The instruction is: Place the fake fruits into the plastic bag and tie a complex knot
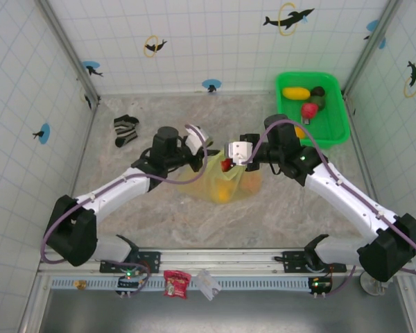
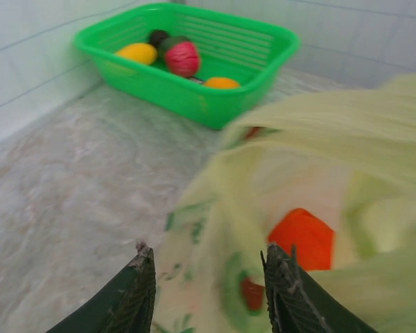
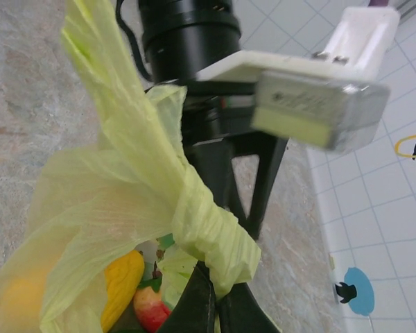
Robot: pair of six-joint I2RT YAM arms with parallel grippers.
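Seemingly mid-knot, the plastic bag (image 1: 225, 184) lies at the centre of the table (image 1: 125, 222) with fake fruits (image 2: 301, 239) inside — more in the green tub (image 1: 335, 133) at the far right corner — its twisted handle (image 3: 215, 232) pinched by the right gripper (image 3: 211, 305), the left gripper (image 2: 208, 284) spread; a loose end (image 3: 100, 69) is to be caught next.

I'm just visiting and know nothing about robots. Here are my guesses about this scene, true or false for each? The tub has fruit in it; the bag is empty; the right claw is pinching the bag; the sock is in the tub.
1. Fruits lie in the green tub. True.
2. The plastic bag is empty. False: an orange fruit and others show through it.
3. The right gripper is shut on a twisted strip of the bag. True.
4. The striped sock is in the tub. False: it lies on the table, far to the left of the tub.
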